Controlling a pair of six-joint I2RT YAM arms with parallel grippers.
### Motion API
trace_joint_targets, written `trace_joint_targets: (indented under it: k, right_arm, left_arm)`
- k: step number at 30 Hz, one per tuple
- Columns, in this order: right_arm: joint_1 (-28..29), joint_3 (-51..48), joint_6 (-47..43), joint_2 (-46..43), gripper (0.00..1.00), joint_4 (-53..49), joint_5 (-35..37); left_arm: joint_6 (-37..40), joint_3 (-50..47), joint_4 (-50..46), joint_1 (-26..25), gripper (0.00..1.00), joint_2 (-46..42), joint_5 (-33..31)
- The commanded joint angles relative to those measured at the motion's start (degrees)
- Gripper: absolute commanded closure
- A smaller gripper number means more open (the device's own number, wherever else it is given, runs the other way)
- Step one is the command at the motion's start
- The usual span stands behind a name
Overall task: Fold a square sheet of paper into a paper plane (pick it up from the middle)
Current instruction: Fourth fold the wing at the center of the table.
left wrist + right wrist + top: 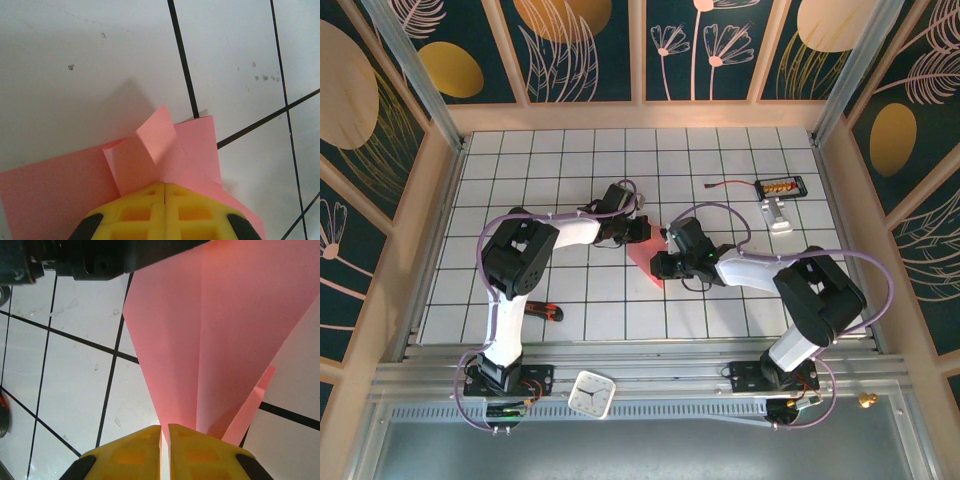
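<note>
The square sheet of paper (646, 256) is salmon pink and folded into a narrow pointed dart shape near the table's middle. My left gripper (636, 229) grips its far, wide end. In the left wrist view its yellow jaws (164, 186) are pressed together on the paper (150, 150), where a small flap stands up. My right gripper (661, 264) is slightly open over the near, pointed end. In the right wrist view the paper (210, 340) narrows toward my yellow jaws (164, 429), which stand slightly apart and do not hold it.
A red-handled black tool (546, 311) lies by the left arm's base. A small white square clock (591, 393) sits on the front rail. A black device with a cable (782, 186) and a white part (779, 216) lie at the back right.
</note>
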Motion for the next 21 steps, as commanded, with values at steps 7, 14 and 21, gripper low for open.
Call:
trace_joint_targets:
  k: [7, 14, 21]
  right_arm:
    - [-0.7, 1.2, -3.4, 1.9, 0.89, -2.6, 0.1]
    - [-1.2, 1.0, -4.2, 2.8, 0.9, -2.8, 0.1]
    - [-1.6, 1.4, -5.2, 3.2, 0.91, -3.2, 0.1]
  left_arm:
    - [1.2, -1.7, -5.2, 0.4, 1.0, 0.0, -3.5]
    - [1.0, -1.4, -5.3, 0.4, 1.0, -0.4, -3.5]
    - [0.8, -1.5, -5.4, 0.4, 0.99, -1.5, -3.5]
